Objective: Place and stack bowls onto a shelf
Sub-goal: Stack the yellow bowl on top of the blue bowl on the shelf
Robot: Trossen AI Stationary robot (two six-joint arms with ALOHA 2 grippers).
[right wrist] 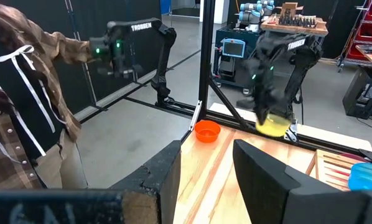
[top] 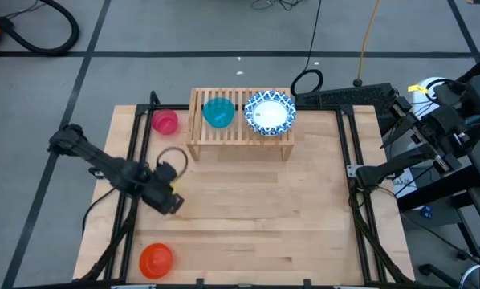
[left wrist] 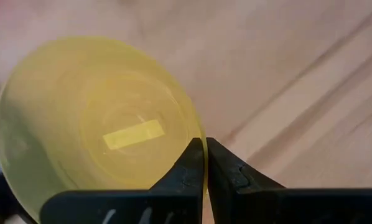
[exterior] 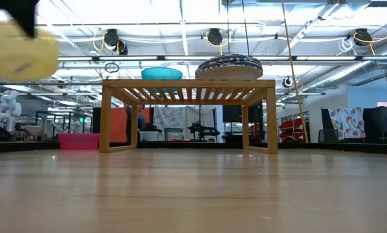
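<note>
Pinching the yellow bowl (left wrist: 93, 124) by its rim, the left gripper (left wrist: 205, 163) sits at the table's (top: 304, 225) nine o'clock. The right gripper (right wrist: 204, 165) waits off three o'clock, fingers partly open. On the shelf (top: 240, 138) at twelve o'clock rest a teal bowl (top: 218, 112) and blue-patterned bowl (top: 269, 112).

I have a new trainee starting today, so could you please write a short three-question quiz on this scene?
1. True or false: the left gripper is shut on the yellow bowl.
2. Which bowls sit on the shelf?
A. teal bowl and blue-patterned bowl
B. pink and orange
C. none
3. Fill in: the pink bowl rests on the table beside the shelf's ____ end, as the high view shows it.

Key: 1 true; 2 A; 3 left.
</note>
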